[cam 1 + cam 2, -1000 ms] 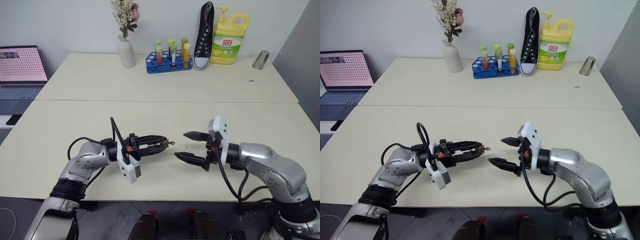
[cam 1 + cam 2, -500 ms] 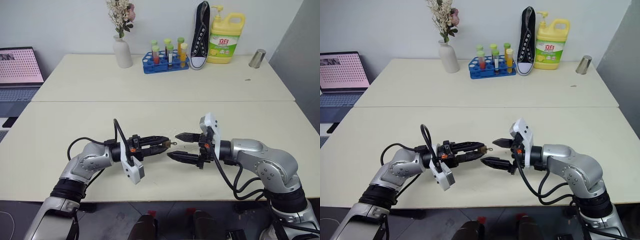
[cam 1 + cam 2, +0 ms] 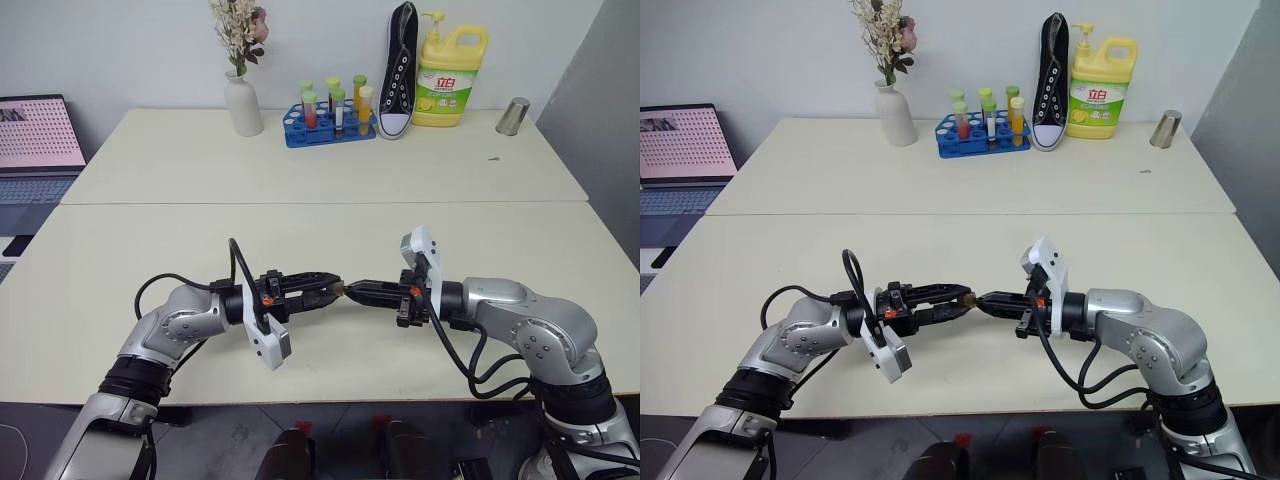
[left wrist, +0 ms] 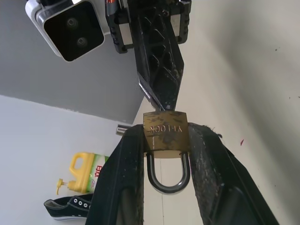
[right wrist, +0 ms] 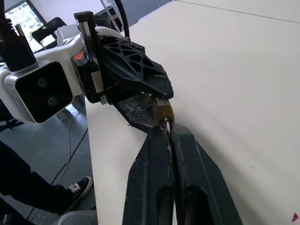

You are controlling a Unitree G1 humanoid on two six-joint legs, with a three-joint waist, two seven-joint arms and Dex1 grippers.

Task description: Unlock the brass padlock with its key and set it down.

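Two cream-coloured tables (image 3: 320, 160) stand pushed together, their seam running across the middle. Along the far edge sit an open laptop (image 3: 38, 135) at the robot's left, a white vase of dried flowers (image 3: 243, 100), a blue rack of coloured test tubes (image 3: 331, 120), a black-and-white sneaker (image 3: 398, 68) leaning upright against the wall, a yellow detergent bottle with a pump top (image 3: 449, 78), and a small steel cup (image 3: 514, 116) at the far right. All of these stand well apart from the arms, and nothing lies between the grippers and the tabletop below them.

Over the near table the left gripper (image 3: 325, 288) and the right gripper (image 3: 362, 291) meet tip to tip. The left one's fingers (image 4: 124, 183) stand narrowly apart, pinching the small golden-brass padlock with a silvery shackle (image 4: 165, 137) between them above the table. The right one's fingers (image 5: 154, 173) are pressed together, their tips right at the padlock's bottom end.

The left wrist view shows the padlock's engraved body and the shackle loop pointing back between the fingers, with a thin silvery sliver at the right fingertips that may be the key; I cannot tell. The right wrist view shows a person's dark trouser leg and shoe (image 5: 70, 190) on the floor beside the table.
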